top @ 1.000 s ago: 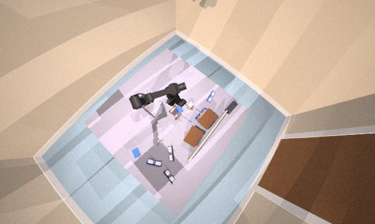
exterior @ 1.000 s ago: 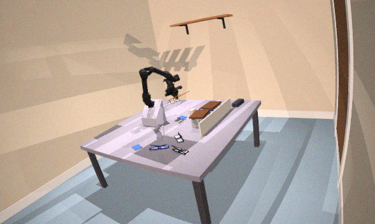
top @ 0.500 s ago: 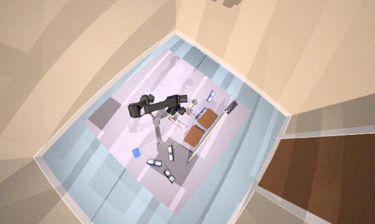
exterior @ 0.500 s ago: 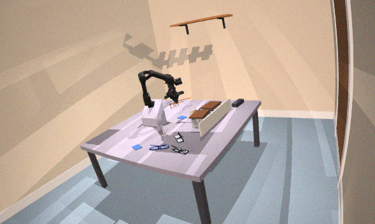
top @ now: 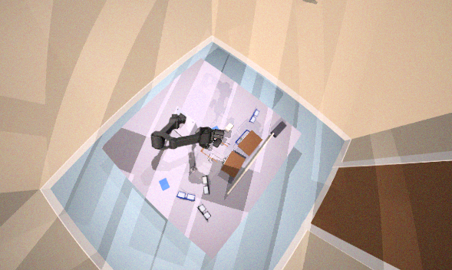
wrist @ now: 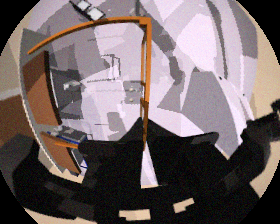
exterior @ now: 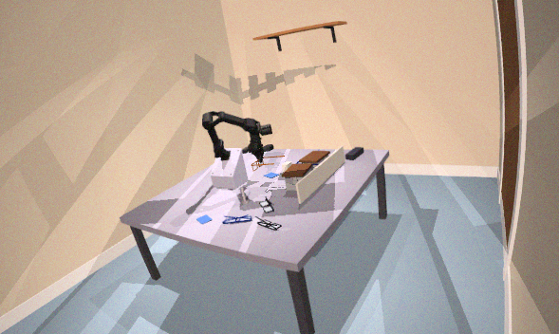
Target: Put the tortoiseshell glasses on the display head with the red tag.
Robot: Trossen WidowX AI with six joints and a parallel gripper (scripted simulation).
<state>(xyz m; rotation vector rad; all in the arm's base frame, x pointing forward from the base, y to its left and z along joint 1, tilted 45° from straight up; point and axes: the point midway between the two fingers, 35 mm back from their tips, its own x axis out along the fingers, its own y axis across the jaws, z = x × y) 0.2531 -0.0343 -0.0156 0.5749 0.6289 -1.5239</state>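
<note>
The orange-brown tortoiseshell glasses [exterior: 254, 166] [wrist: 147, 65] hang above the table, held by their front. One temple [wrist: 91, 24] reaches out across the top of the wrist view, and the other [wrist: 58, 141] shows at lower left. My gripper [exterior: 261, 160] [wrist: 142, 120] is shut on the glasses. It is to the left of two brown-topped pieces [top: 249, 142] [top: 233, 163] [exterior: 316, 157] [exterior: 296, 171] in the top and exterior views. I cannot make out the display heads' faces, noses or ears, or a red tag. The glasses touch neither brown-topped piece.
A cream upright board [exterior: 321, 176] stands to the right of the brown-topped pieces. Blue glasses [top: 186, 196] [exterior: 237, 219], black glasses [top: 204, 212] [exterior: 269, 224], another black pair [top: 206, 185] and a blue square [top: 164, 184] lie toward the near side. A dark box [top: 278, 129] [exterior: 354, 153] sits beyond the board.
</note>
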